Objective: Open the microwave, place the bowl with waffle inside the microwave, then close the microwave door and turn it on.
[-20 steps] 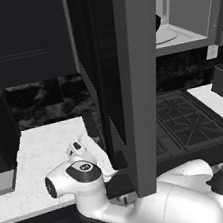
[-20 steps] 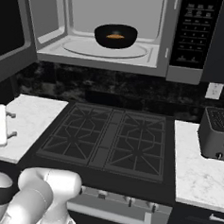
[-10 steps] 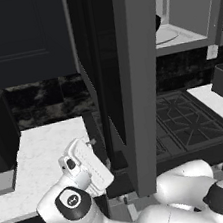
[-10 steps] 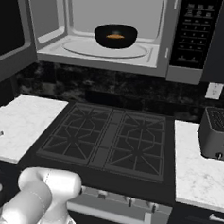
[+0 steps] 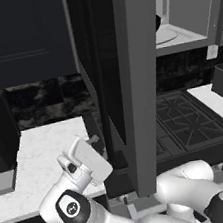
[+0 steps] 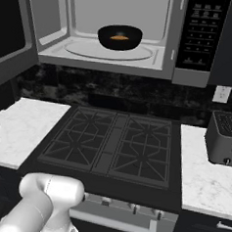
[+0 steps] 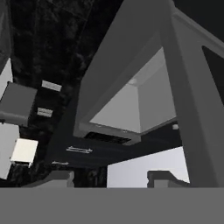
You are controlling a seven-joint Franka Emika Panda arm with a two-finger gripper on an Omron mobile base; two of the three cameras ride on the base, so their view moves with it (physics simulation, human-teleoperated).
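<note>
- Presently the microwave (image 6: 109, 36) stands open above the stove (image 6: 113, 147); its light grey cavity with the round turntable (image 6: 110, 50) faces the right base view.
- Inside, the bowl (image 6: 119, 37) sits on the turntable, toward the rear centre of the cavity, upright and apart from the cavity walls.
- Within the bowl lies the waffle (image 6: 119, 37), a small golden-brown patch at its centre; its grid pattern is too small to make out.
- At 9 o'clock of the cavity in the right base view, the microwave door (image 5: 124, 81) hangs swung outward; in the left base view it stands edge-on as a tall dark panel with a grey frame, at the picture's centre.
- Control panel (image 6: 200, 33): at 3 o'clock of the cavity, dark, with rows of pale buttons.
- Gripper (image 5: 93, 139): low over the white marble counter (image 5: 44, 154), just beside the door's lower edge, at 8 o'clock of the door in the left base view.
- Claw state: nothing is seen between the fingers; whether they stand wide or narrow cannot be told.
- Hand view: looks upward at the underside of the microwave and along the grey door frame.
- Toaster (image 6: 225, 138): on the counter at 3 o'clock of the stove, well apart from the arm.
</note>
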